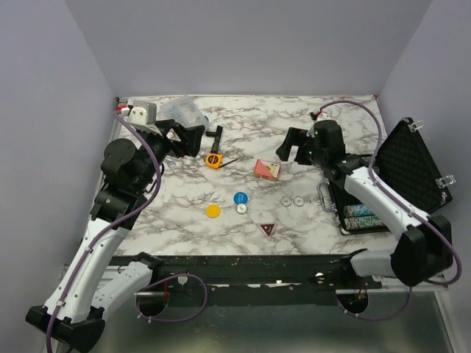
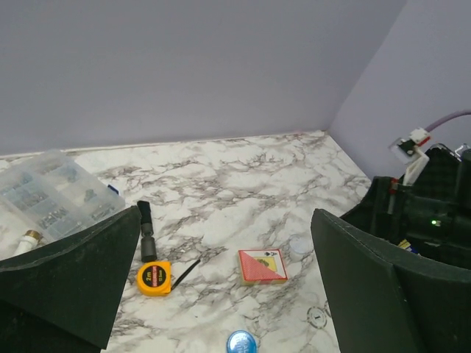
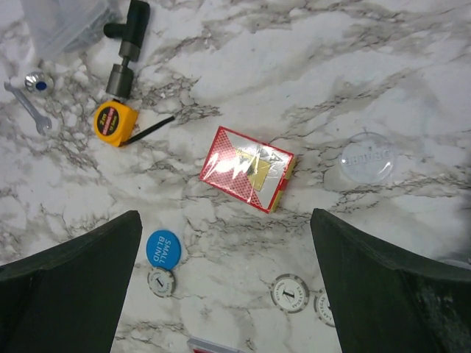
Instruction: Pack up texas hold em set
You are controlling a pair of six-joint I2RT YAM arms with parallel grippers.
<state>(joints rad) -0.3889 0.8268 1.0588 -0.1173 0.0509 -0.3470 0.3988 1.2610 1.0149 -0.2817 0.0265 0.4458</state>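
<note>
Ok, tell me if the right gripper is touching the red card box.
Apart: the right wrist view shows marble between the red card box and both fingers.

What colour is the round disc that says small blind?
The small blind disc is blue with white letters, clearest in the right wrist view.

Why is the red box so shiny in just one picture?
Right wrist view: light bounces off the glossy top of the card box, washing its middle out to white. Left wrist view: seen from a lower angle, the box looks part red, part white with no glare. Top view: the box is too small to tell.
</note>
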